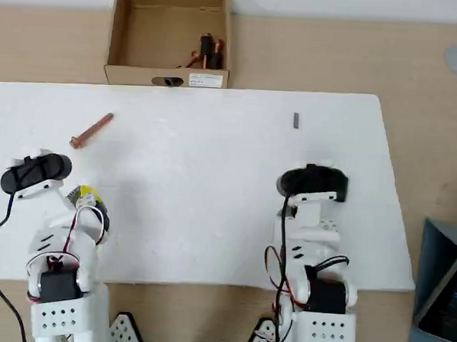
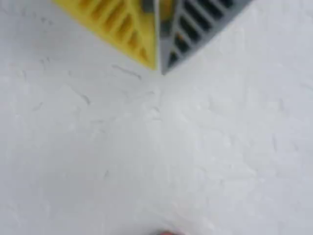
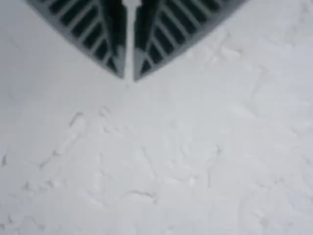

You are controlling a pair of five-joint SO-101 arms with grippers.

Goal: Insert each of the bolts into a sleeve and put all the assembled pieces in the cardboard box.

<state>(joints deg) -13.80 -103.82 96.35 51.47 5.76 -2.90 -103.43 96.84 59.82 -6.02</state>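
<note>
Looking through my wrist cameras, I see the left gripper point(image 2: 159, 67) pinched shut, its yellow and grey fingers point(image 2: 122, 29) meeting at the tips over the white mat point(image 1: 211, 208), and the right gripper point(image 3: 128, 76) narrowed to a thin slit, both empty. The copper bolt point(image 1: 91, 130) lies on the mat ahead of the left gripper, a small dark strip point(image 1: 296, 120) ahead of the right one, and beyond both sits the cardboard box point(image 1: 166, 76) with assembled pieces point(image 1: 206, 53) inside.

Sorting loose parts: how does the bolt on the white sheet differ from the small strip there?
The bolt is copper-coloured, the strip dark grey. The bolt is longer and lies slanted; the strip is short and runs straight front to back. Both are on the white sheet.
</note>
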